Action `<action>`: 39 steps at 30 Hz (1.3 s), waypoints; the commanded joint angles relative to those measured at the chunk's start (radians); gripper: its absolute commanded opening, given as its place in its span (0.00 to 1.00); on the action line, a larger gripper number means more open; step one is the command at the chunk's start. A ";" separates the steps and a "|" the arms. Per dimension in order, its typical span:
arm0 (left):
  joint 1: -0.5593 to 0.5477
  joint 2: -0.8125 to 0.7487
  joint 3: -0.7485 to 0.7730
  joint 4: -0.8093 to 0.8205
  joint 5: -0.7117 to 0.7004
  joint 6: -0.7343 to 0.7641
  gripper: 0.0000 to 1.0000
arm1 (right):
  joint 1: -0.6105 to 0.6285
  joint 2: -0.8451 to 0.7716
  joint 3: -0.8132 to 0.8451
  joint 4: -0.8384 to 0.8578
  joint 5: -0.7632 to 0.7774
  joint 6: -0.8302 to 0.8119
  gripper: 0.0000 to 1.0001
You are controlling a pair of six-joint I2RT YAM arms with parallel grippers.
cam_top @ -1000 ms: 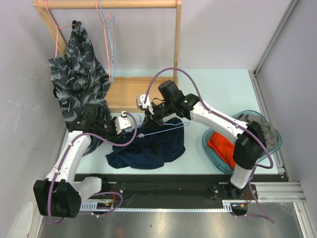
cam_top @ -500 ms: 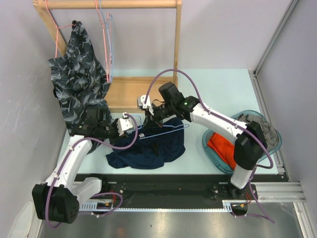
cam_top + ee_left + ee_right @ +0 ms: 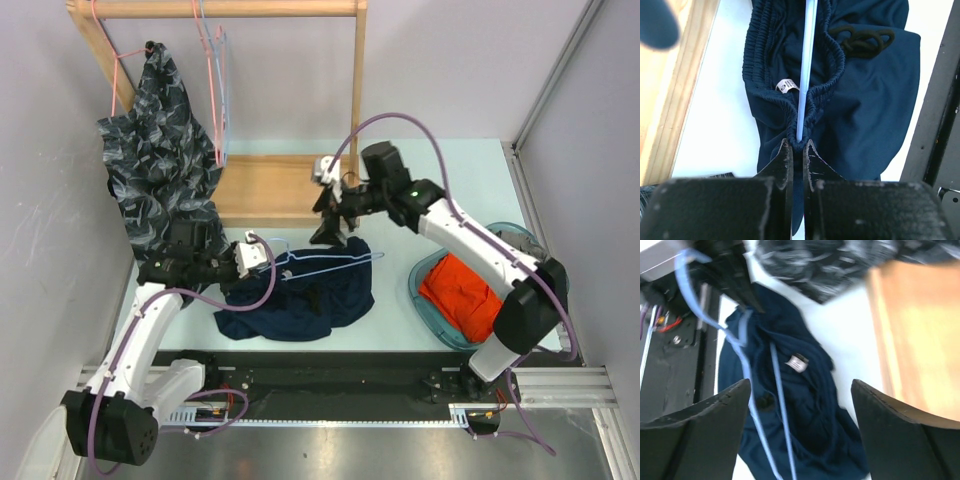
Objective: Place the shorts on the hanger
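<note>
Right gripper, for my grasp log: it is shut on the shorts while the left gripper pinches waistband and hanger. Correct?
No: the right wrist view shows the right gripper open, above the shorts, holding nothing. The left gripper does pinch waistband and hanger.

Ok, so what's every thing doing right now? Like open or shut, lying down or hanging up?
shorts, lying crumpled on the table, waistband pinched.
hanger, held up over the shorts, one end pinched.
left gripper, shut on the shorts and hanger.
right gripper, open, holding nothing.
leaf-print garment, hanging on the rack.
orange garment, lying in the basket.
</note>
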 commanded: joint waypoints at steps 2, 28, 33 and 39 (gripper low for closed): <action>-0.005 -0.006 0.029 -0.037 0.028 0.069 0.00 | -0.125 -0.063 0.012 0.004 0.084 0.204 0.88; -0.006 -0.014 0.092 -0.101 -0.031 0.055 0.00 | -0.070 0.313 -0.003 -0.250 0.295 0.132 0.60; -0.006 -0.006 0.089 -0.097 -0.054 0.055 0.00 | -0.084 0.331 -0.011 -0.248 0.319 0.140 0.27; 0.034 0.032 0.083 -0.071 -0.078 0.044 0.00 | -0.156 0.253 -0.023 -0.334 0.342 0.120 0.00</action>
